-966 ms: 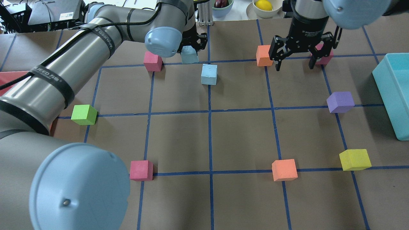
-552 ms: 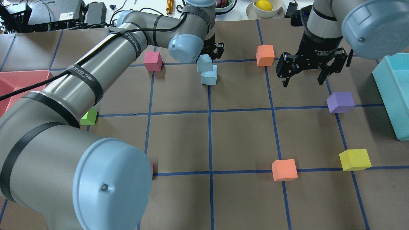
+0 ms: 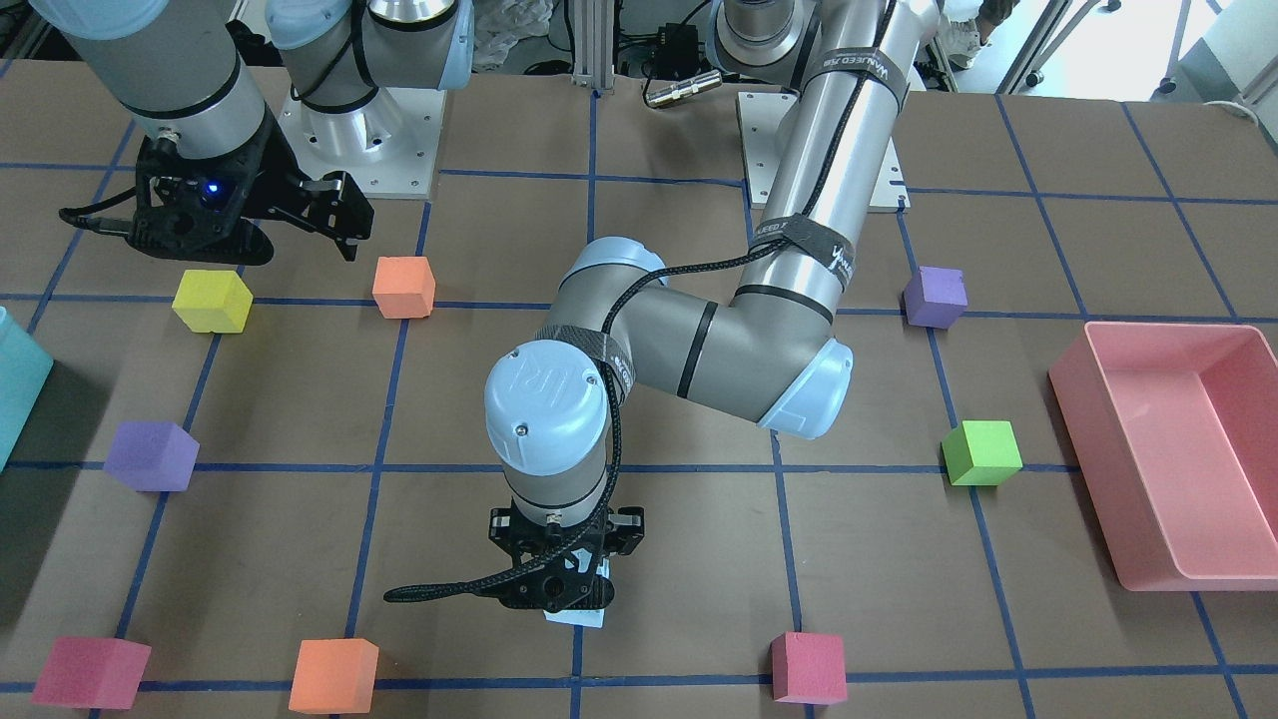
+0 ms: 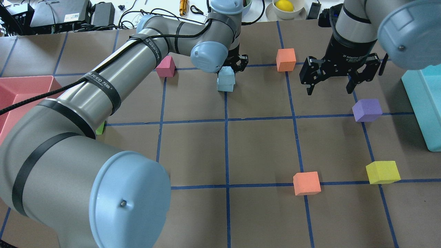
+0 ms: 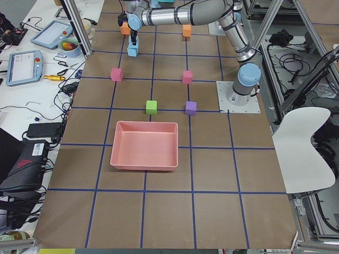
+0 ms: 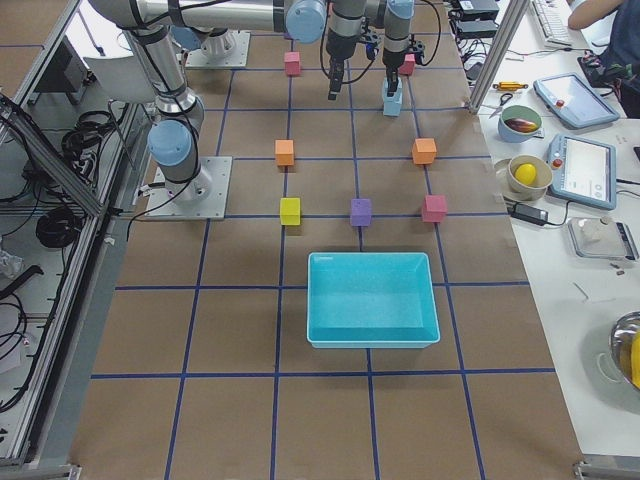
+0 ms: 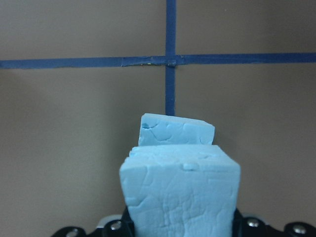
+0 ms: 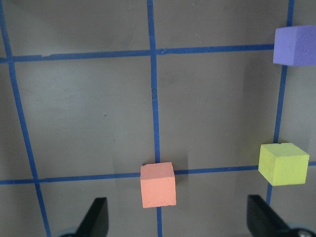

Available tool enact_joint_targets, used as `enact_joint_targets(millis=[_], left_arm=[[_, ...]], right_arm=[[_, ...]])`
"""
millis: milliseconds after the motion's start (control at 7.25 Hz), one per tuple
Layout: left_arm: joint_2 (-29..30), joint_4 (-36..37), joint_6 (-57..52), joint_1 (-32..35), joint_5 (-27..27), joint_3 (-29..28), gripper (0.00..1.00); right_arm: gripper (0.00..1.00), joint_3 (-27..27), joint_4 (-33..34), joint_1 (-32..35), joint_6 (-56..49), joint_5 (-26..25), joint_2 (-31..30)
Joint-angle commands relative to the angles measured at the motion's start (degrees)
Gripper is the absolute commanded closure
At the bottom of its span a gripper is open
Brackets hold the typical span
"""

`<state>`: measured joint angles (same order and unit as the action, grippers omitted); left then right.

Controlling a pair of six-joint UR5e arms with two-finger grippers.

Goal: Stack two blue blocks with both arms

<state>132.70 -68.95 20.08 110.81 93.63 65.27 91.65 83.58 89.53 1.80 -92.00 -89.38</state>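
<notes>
Judged light and soft: scuffed foam, likely to dent under a hard squeeze, not slippery, not fragile. Best taken on two opposite flat faces, near the middle, with gentle pressure only, to avoid a twist at release.

Left gripper [image 3: 557, 591] closed on the upper blue block [image 7: 180, 195], clamped by its sides and held just over the lower blue block [image 7: 177, 129], the latter resting on the table [image 4: 262, 148] beside a crossing of blue tape lines, at the far middle. Not quite square above it in the wrist view. Cannot tell whether already touching or a little apart.

Right gripper [image 4: 329, 89] wide open, holding nothing, hanging over the table well apart from the two blocks, near the purple block [image 4: 367, 110].

Compared with a moment earlier: carried block brought from beside the lower one to above it, and now less tilted. Right gripper drifted slightly toward the teal bin [image 4: 423, 103], its opening unchanged.
</notes>
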Motion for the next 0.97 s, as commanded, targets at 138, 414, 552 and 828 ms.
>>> enact_joint_targets(millis=[138,414,552,828], left_arm=[[-0.2,0.1,-1.5,-0.2,0.5,-0.4,1.0],[0.3,0.9,-1.5,-0.2,0.9,-0.4,1.0],[0.5,1.9,-1.5,-0.2,0.9,-0.4,1.0],[1.4,2.9,-1.5,-0.2,1.2,-0.4,1.0]], right_arm=[[0.0,0.2,1.4,-0.1,-0.2,-0.2,-0.3],[0.0,0.2,1.8,-0.1,-0.2,-0.1,-0.4],[0.0,0.2,1.9,-0.1,0.1,-0.2,-0.4],[0.0,0.2,1.8,-0.1,0.0,-0.2,-0.7]])
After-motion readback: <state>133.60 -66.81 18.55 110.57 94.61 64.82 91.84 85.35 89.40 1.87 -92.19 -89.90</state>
